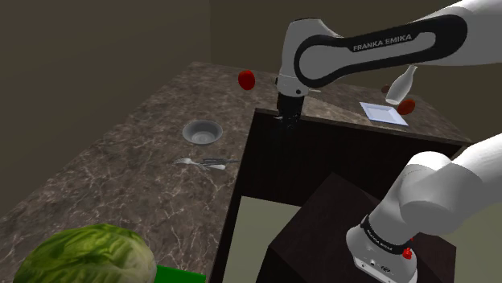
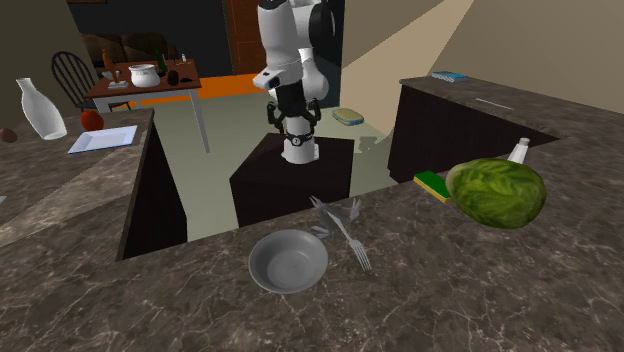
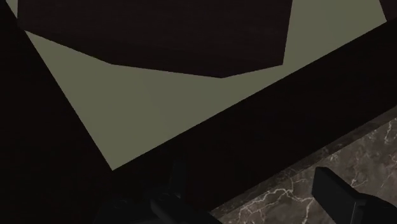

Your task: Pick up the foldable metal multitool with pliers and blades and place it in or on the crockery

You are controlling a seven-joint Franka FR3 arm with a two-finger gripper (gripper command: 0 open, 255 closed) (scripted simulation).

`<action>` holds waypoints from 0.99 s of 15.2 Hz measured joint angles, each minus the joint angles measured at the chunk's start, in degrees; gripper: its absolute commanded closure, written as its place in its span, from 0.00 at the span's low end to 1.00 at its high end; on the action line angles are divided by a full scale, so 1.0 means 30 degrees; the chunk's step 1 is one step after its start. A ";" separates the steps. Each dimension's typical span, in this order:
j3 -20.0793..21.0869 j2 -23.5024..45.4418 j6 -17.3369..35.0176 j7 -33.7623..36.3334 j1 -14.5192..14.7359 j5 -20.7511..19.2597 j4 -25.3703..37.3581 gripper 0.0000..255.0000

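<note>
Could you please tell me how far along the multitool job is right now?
Nothing looks done yet: the silver folding metal multitool lies on the brown marbled counter beside the round grey bowl, not in it. Under way: the black hand hangs open over the counter's edge, holding nothing. Left: reach the multitool, grasp it, place it in the bowl.

We record the white arm (image 1: 378,44) rising from its base, elbow carried high, forearm reaching toward the shoulder view's left, wrist turned straight down, black gripper (image 1: 288,115) pointing downward, fingers (image 3: 340,194) standing apart.
</note>
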 measured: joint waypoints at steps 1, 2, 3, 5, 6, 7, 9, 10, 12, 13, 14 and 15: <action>0.0061 0.0678 0.0553 -0.0181 0.0062 -0.0018 0.0293 0.00; 0.0198 0.1365 0.1075 -0.0245 0.0170 -0.0004 0.0633 0.00; 0.0318 0.1970 0.1633 -0.0344 0.0272 0.0010 0.0837 0.00; 0.0532 0.3243 0.2795 -0.0576 0.0444 -0.0012 0.1260 0.00; 0.0685 0.3861 0.3340 -0.0604 0.0565 -0.0012 0.1503 0.00; 0.0777 0.4635 0.3959 -0.0740 0.0633 -0.0060 0.1814 0.00; 0.1004 0.5984 0.4823 -0.0840 0.0809 -0.0186 0.2630 0.00; 0.1117 0.6627 0.5139 -0.0861 0.0901 -0.0276 0.3130 0.00; 0.1279 0.7990 0.5920 -0.1010 0.1043 -0.0488 0.4016 0.00; 0.1353 0.8684 0.6314 -0.1077 0.1118 -0.0614 0.4473 0.00; 0.1453 0.9307 0.6749 -0.1081 0.1230 -0.0731 0.4813 0.00; 0.1544 1.0000 0.7014 -0.1045 0.1348 -0.0902 0.5402 0.00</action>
